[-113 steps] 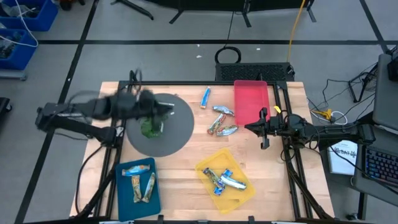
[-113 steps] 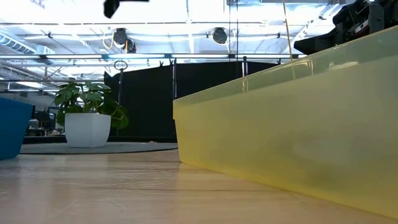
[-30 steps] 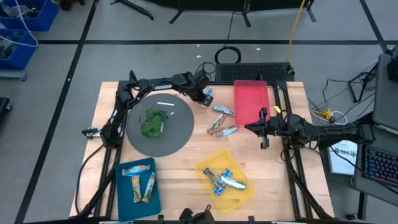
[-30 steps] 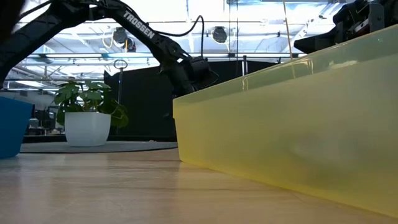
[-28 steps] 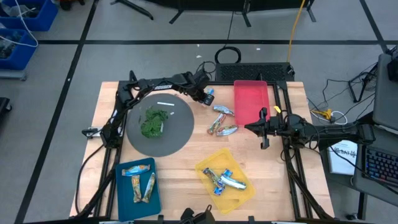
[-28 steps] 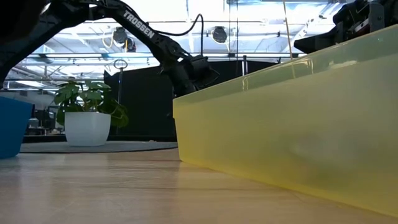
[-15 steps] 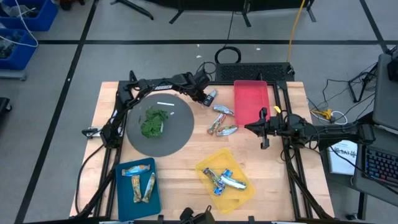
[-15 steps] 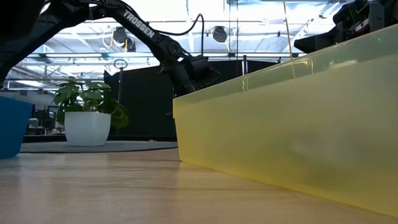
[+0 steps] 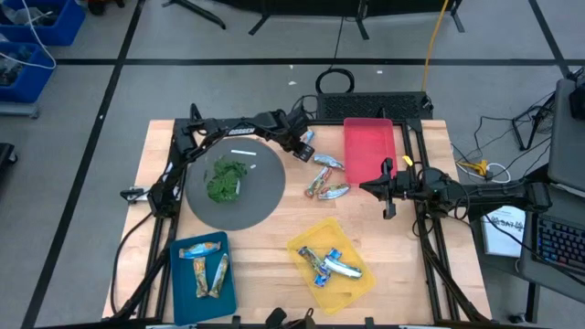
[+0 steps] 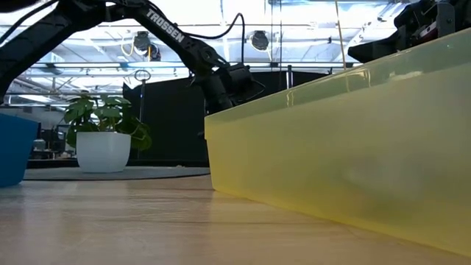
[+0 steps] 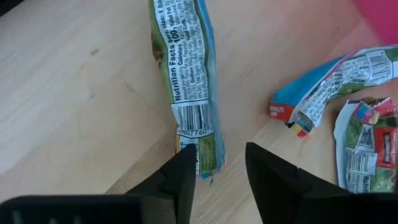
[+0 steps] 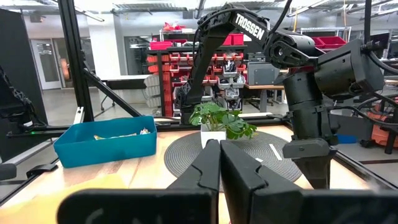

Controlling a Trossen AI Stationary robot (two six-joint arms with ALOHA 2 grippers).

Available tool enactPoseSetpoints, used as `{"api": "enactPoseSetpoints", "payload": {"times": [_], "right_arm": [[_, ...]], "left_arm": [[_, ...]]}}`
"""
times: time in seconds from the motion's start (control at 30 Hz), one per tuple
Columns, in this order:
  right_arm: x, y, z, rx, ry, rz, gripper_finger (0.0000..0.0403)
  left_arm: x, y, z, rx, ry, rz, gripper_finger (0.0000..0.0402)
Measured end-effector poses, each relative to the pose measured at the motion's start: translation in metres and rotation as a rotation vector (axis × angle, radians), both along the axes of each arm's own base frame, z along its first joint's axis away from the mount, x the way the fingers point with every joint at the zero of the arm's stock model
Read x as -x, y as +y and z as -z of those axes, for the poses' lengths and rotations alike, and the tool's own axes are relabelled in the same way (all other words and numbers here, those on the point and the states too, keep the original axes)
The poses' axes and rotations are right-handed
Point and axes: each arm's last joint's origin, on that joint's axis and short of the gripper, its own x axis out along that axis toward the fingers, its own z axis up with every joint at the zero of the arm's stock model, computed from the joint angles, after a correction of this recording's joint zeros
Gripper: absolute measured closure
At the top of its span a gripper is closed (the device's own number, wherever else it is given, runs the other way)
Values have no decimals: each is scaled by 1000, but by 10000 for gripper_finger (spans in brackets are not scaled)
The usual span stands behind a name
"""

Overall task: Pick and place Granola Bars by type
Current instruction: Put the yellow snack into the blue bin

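Observation:
A blue-edged granola bar (image 9: 307, 138) lies flat on the table between the grey mat and the red tray. In the left wrist view it shows label side up (image 11: 186, 68). My left gripper (image 9: 301, 147) is open low over the bar's near end (image 11: 200, 152); its fingers (image 11: 183, 177) stand at either side of that end, and I cannot tell whether they touch it. Three more bars (image 9: 326, 179) lie loose beside it. My right gripper (image 9: 385, 188) is shut and empty at the table's right, above the wood.
A round grey mat (image 9: 260, 196) holds a green leafy clump (image 9: 222, 181) and a white stick (image 9: 242, 153). A red tray (image 9: 368, 151) stands at the far right, a yellow tray (image 9: 302, 245) with bars at the near middle, and a teal tray (image 9: 179, 279) with bars at the near left.
My left gripper has edged a little toward the table's right edge over the blue-edged bar, staying low and open.

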Motion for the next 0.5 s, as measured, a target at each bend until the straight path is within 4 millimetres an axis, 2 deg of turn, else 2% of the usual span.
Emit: {"api": "enactPoseSetpoints", "payload": {"times": [0.13, 0.5], "right_arm": [[0, 0, 0, 0, 0, 0, 399], [0, 0, 0, 0, 0, 0, 399]], "left_arm": [[-1, -2, 0, -22, 14, -18, 256], [2, -4, 2, -45, 72, -49, 285]]}}
